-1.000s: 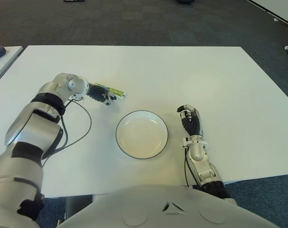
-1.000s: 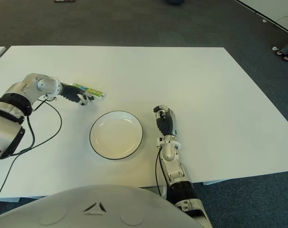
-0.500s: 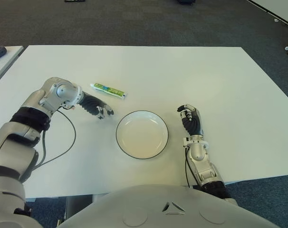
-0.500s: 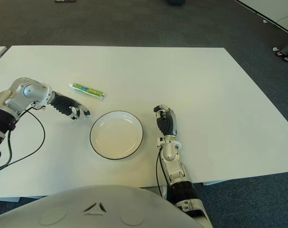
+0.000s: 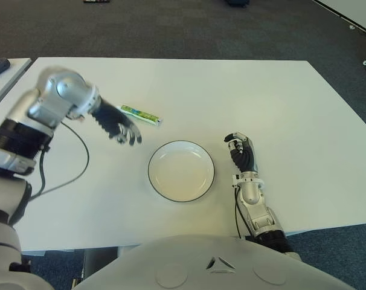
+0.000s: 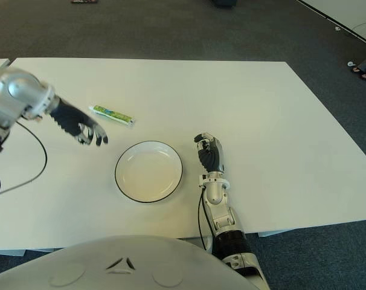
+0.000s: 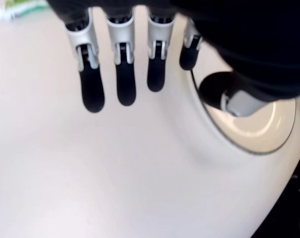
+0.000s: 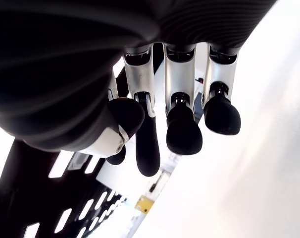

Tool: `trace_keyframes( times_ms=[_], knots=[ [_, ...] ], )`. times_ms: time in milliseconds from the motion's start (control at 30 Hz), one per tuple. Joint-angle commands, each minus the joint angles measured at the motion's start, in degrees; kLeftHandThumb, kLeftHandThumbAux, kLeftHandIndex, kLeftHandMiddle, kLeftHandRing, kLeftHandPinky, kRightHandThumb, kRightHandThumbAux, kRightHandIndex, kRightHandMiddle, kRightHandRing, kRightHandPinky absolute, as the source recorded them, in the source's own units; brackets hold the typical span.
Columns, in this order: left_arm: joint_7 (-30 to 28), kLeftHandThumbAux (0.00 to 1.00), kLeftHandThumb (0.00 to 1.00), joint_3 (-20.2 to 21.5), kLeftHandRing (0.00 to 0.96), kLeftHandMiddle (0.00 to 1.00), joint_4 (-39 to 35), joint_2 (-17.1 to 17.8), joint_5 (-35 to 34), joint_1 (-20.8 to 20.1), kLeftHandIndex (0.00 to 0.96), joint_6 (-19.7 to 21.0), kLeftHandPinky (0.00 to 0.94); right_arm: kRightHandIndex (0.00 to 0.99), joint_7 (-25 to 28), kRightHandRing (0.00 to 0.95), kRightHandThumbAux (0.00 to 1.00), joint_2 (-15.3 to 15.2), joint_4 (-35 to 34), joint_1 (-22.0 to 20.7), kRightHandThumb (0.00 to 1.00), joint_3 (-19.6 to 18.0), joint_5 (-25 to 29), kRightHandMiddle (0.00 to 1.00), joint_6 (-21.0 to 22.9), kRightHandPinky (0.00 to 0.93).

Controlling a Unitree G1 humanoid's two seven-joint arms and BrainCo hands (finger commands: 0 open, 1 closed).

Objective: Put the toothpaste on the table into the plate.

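Toothpaste tube lies on the table, far-left of the plate: light, soft; grip mid-body. Left hand hovers near, fingers spread, empty; right hand right of plate, relaxed.

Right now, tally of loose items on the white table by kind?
Green-and-white toothpaste tube: 1
Round white plate with a dark rim: 1
Total: 2
Both lie apart on the table; the plate holds nothing.
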Motion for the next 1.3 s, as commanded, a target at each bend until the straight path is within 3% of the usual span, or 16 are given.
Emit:
trace_keyframes(
  times_ms=[33,67,200,267,400,567,833,1033,1300],
  knots=[
    [6.7,0.439,0.695,1.0,0.287,0.215,6.4,-2.0,2.4,-2.5,0.149,-2.9,0.385,0.441,0.7,0.774,0.682,0.6,0.3,-0.4,0.844,-0.3,1.0,0.489,1.2,0.782],
    [8.3,0.436,0.708,1.1,0.29,0.223,8.2,-2.5,3.0,-3.4,0.162,-3.8,0.387,0.44,0.7,0.772,0.682,0.7,0.3,-0.4,0.844,-0.3,1.0,0.489,1.3,0.769],
    [25.2,0.415,0.716,0.2,0.279,0.22,18.5,-4.8,11.0,-2.9,0.175,-6.9,0.356,0.44,0.7,0.765,0.682,0.8,0.1,-0.4,0.844,-0.3,0.8,0.489,1.8,0.764],
    [32.3,0.404,0.708,-0.8,0.266,0.208,21.7,-6.0,14.7,-2.8,0.167,-6.4,0.335,0.44,0.4,0.767,0.682,0.9,0.2,-0.4,0.844,-0.3,0.7,0.489,1.4,0.769],
    [42.2,0.372,0.698,-2.7,0.238,0.185,20.4,-7.6,22.0,-3.6,0.145,-4.3,0.3,0.44,-0.3,0.77,0.682,0.9,0.3,-0.3,0.844,-0.3,0.4,0.489,0.5,0.775],
    [57.3,0.342,0.664,-9.0,0.205,0.16,27.2,-11.2,32.8,-6.0,0.106,-5.3,0.277,0.441,-0.5,0.761,0.682,0.6,0.3,-0.1,0.844,-0.2,0.0,0.49,0.3,0.767],
    [77.9,0.315,0.552,-18.0,0.148,0.123,39.4,-13.6,44.9,-10.0,0.031,-8.6,0.206,0.441,-0.6,0.734,0.682,0.3,0.4,0.2,0.843,-0.2,0.1,0.489,0.1,0.733],
    [85.0,0.288,0.484,-22.9,0.088,0.08,45.2,-16.1,49.5,-13.1,0.002,-9.4,0.134,0.387,-0.6,0.697,0.694,0.3,0.3,0.2,0.833,-0.3,0.0,0.537,0.3,0.659],
    [90.0,0.27,0.441,-28.9,0.022,0.032,53.8,-20.8,53.9,-16.9,0.0,-9.8,0.062,0.374,-0.7,0.715,0.697,0.0,-0.1,0.4,0.83,0.1,-0.4,0.553,0.2,0.753]
  ],
)
